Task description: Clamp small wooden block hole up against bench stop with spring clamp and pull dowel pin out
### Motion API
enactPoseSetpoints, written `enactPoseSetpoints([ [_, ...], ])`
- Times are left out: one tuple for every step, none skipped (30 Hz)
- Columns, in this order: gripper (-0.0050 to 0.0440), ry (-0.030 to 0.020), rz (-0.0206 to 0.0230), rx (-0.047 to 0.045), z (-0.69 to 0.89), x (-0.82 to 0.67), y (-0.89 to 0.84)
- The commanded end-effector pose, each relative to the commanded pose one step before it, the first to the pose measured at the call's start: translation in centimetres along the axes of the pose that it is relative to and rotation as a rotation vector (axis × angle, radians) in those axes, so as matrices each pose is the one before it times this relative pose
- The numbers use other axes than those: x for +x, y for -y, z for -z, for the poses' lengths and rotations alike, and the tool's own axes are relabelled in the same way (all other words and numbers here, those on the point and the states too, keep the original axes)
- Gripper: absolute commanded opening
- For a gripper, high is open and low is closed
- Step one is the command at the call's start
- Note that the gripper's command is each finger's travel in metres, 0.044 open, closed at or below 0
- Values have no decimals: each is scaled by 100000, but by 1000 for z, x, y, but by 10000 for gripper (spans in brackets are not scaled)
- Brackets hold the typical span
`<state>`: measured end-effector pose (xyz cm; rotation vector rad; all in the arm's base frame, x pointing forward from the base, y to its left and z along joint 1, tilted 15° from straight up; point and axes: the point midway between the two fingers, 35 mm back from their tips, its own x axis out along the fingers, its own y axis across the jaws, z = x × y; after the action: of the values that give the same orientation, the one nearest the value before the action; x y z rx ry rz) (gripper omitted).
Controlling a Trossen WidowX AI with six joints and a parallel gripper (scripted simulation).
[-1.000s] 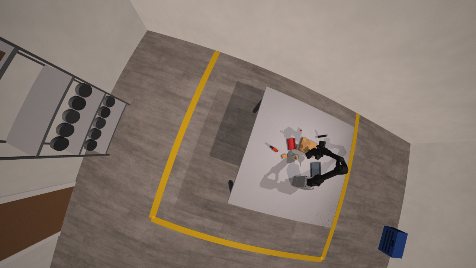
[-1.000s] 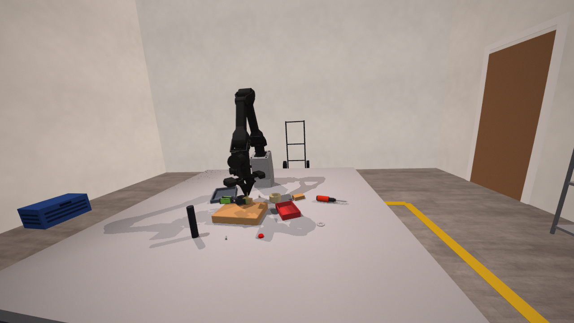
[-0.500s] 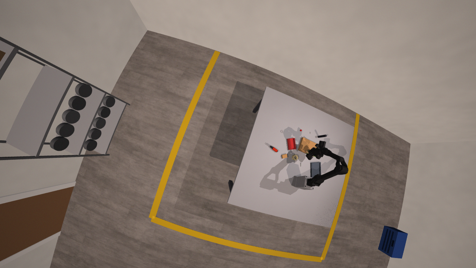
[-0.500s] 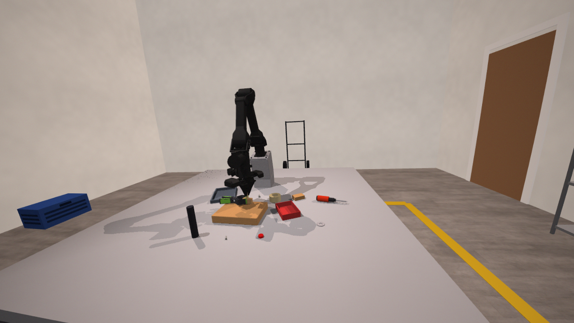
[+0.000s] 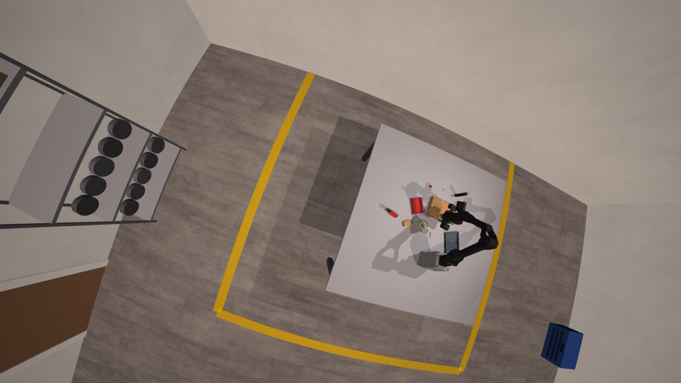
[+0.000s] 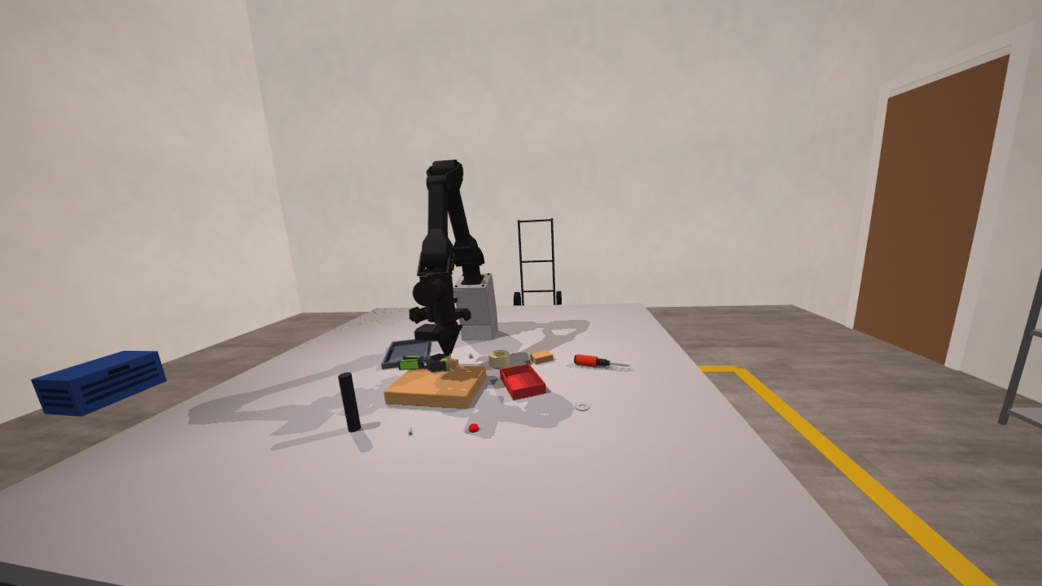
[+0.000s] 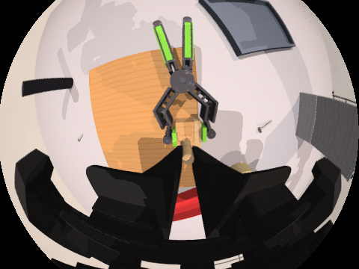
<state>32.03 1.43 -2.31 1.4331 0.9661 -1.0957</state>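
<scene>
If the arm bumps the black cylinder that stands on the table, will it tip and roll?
Probably yes. The black cylinder stands upright on a narrow end and is tall for its width, so a sideways push near its top would likely topple it. Once down, its round side could let it roll across the smooth table. Its weight cannot be judged.

Small wooden block (image 7: 190, 131) on the board (image 7: 125, 104), between spring clamp (image 7: 184, 82) tips, dowel pin (image 7: 187, 151) held in gripper (image 7: 187, 155)
</scene>
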Motion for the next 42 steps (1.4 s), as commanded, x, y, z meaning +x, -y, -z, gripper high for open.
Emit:
enactPoseSetpoints([
  [0, -55, -144, -12192, 16, -215, -27],
  [0, 0, 0, -3317, 0, -3, 0],
  [0, 0, 0, 0, 0, 0, 0],
  [0, 0, 0, 0, 0, 0, 0],
  [0, 0, 0, -3336, 0, -3, 0],
  [0, 0, 0, -3328, 0, -3, 0],
  [0, 0, 0, -3328, 0, -3, 0],
  [0, 0, 0, -3229, 0, -3, 0],
  [0, 0, 0, -3240, 0, -3, 0],
  [0, 0, 0, -3218, 0, -3, 0],
  [0, 0, 0, -3219, 0, -3, 0],
  [0, 0, 0, -2993, 0, -3, 0],
  [0, 0, 0, -3025, 0, -3, 0],
  [0, 0, 0, -2950, 0, -3, 0],
  [0, 0, 0, -2957, 0, -3, 0],
  [0, 0, 0, -3047, 0, -4, 0],
  [0, 0, 0, -3169, 0, -4, 0],
  [0, 0, 0, -3095, 0, -4, 0],
  [0, 0, 0, -2415, 0, -3, 0],
  [0, 0, 0, 0, 0, 0, 0],
  [0, 0, 0, 0, 0, 0, 0],
  [0, 0, 0, -2325, 0, -4, 0],
  [0, 0, 0, -3009, 0, -5, 0],
  [0, 0, 0, -2332, 0, -4, 0],
  [0, 0, 0, -1401, 0, -2, 0],
  [0, 0, 0, -1398, 0, -3, 0],
  [0, 0, 0, -2242, 0, -5, 0],
  [0, 0, 0, -1549, 0, -4, 0],
  [0, 0, 0, -516, 0, -1, 0],
  [0, 0, 0, -941, 0, -4, 0],
  [0, 0, 0, -1286, 0, -6, 0],
  [0, 0, 0, -443, 0, -2, 0],
  [0, 0, 0, 0, 0, 0, 0],
  [0, 0, 0, 0, 0, -6, 0],
  [0, 0, 0, 0, 0, -5, 0],
  [0, 0, 0, 0, 0, -2, 0],
  [0, 0, 0, 0, 0, 0, 0],
  [0, 0, 0, 0, 0, 0, 0],
  [0, 0, 0, 0, 0, 0, 0],
  [0, 0, 0, 334, 0, -2, 0],
  [0, 0, 0, 1001, 0, -5, 0],
  [0, 0, 0, 973, 0, -5, 0],
])
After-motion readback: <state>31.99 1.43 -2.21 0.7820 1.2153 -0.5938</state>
